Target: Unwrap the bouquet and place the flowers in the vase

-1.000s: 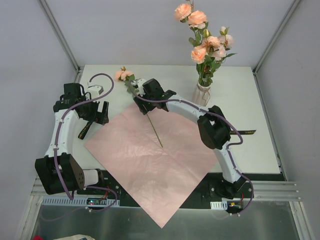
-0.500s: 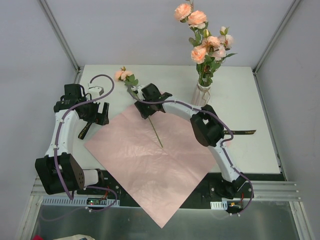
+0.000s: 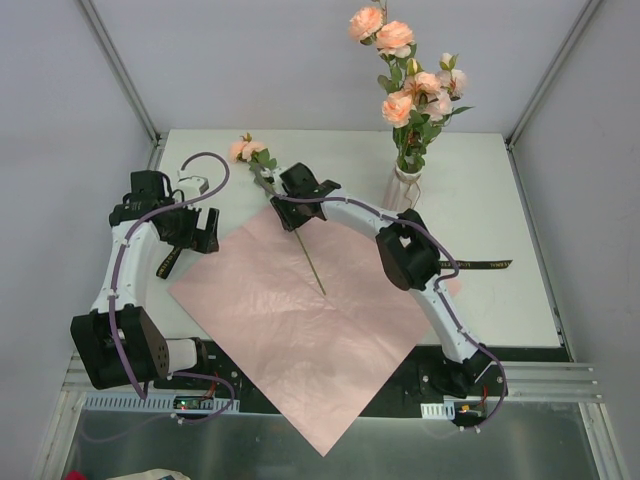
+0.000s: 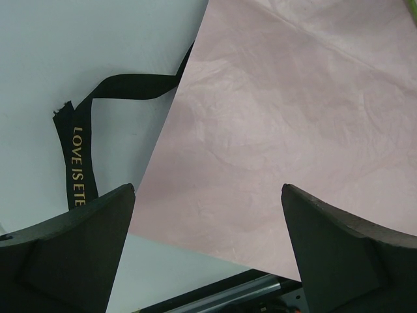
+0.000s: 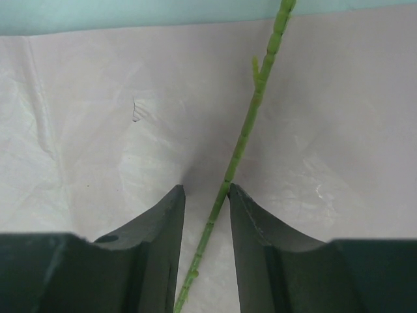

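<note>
Right claw (image 5: 206,190): the jaws stand narrowly apart with the stem (image 5: 251,117) running up between them. A gap shows on the left-finger side. The stem lies hard against the right finger (image 5: 257,248), though firm contact cannot be confirmed from this angle. Nothing is clamped.

The stem belongs to a single rose (image 3: 246,150), which lies flat. Its bloom is beyond the claw and to its left, and its bare end trails back toward the arm bases. Directly under the claw is the paper (image 3: 300,330). The vase (image 3: 404,188) stands well apart to the claw's right, upright, with the other flowers (image 3: 405,85) in it.

Left claw (image 4: 208,190): the jaws are spread wide and hold nothing. The paper's edge lies beneath it, and a black ribbon (image 4: 77,163) lies just beside its left finger.

Change since one second ago: the right claw has come down over the stem to the paper, and the arm's elbow has swung leftward. The rose, paper, vase and left arm are unmoved.
</note>
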`<state>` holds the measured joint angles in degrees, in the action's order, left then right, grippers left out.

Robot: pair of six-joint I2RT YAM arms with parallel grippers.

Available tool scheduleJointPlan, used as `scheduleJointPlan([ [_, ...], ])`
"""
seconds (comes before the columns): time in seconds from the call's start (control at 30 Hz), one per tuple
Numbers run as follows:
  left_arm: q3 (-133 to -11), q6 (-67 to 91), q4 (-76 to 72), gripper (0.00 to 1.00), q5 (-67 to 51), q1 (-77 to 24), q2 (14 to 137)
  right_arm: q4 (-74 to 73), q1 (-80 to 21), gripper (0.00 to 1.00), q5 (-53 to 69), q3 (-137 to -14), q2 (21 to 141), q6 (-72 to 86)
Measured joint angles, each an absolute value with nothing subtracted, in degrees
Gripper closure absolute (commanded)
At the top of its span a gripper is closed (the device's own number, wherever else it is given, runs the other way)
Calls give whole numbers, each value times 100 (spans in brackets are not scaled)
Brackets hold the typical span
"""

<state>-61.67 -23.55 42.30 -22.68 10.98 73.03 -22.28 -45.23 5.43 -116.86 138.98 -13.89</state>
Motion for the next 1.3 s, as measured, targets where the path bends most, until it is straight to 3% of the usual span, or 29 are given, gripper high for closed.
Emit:
scheduleJointPlan([
  [0.17, -6090, -2355, 4230, 4, -2261, 1098, 7199, -2403, -4519, 72, 532, -11824, 13981, -1372],
  [0.33, -6066, -2357, 4224, 4, -2255, 1098, 6995, -2497, -4506, 99, 523, -11893, 14014, -1247],
  [0.73, -5920, -2346, 4250, 3, -2200, 1098, 6759, -2261, -4466, 99, 427, -11544, 13297, -910],
  [0.97, -5920, -2340, 4292, 3, -2193, 1098, 6571, -1264, -4217, 99, 480, -10772, 11091, -755],
  [1.3, -5920, -2331, 4335, 3, -2139, 1098, 6587, 2027, -4075, 99, 314, -8545, 7531, -1468],
])
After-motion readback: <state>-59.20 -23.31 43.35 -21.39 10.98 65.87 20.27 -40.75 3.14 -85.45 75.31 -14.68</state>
